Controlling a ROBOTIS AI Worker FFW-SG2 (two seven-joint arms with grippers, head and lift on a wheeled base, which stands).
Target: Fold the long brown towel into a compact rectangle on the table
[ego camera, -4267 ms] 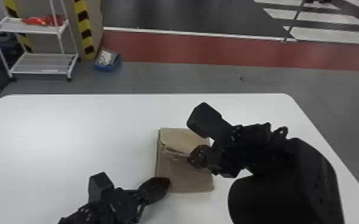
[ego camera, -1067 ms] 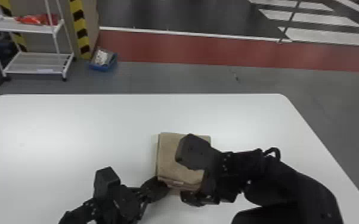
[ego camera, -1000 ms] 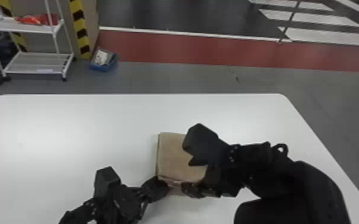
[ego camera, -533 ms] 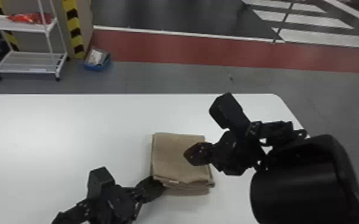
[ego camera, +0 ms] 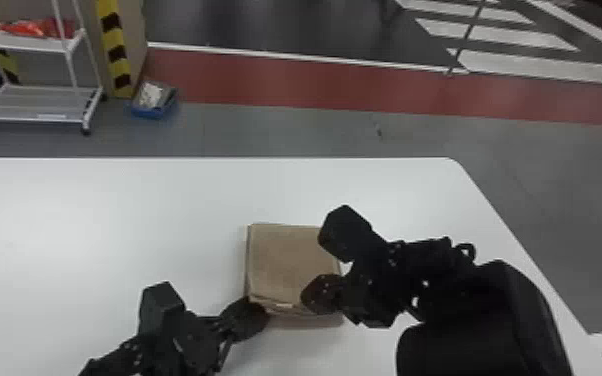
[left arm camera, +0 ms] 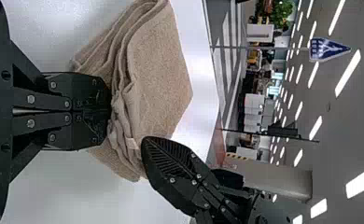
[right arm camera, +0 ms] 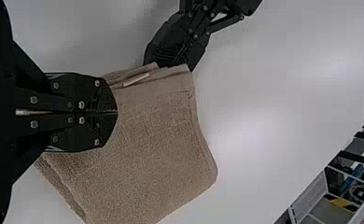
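The brown towel [ego camera: 285,260] lies as a compact folded stack near the table's front, its layers stacked unevenly at the near edge. At its near left corner is my left gripper [ego camera: 261,311]. In the left wrist view, this gripper [left arm camera: 110,112] is shut on the towel's layered edge [left arm camera: 124,112]. My right gripper [ego camera: 306,297] is over the near right part of the stack. The right wrist view has this gripper [right arm camera: 116,112] shut, fingers together over the towel's top [right arm camera: 143,154], with no cloth visible between them.
White table [ego camera: 115,220] surface surrounds the towel. Beyond its far edge, on the floor, stand a white wheeled rack [ego camera: 35,107] and a blue bin [ego camera: 154,102]. The right forearm covers the table's right front part.
The towel's upper flap, earlier folded partway, now reaches toward the near edge. My right gripper released it there, rose back and away, then came down nearer the front again. The left stayed at its corner.
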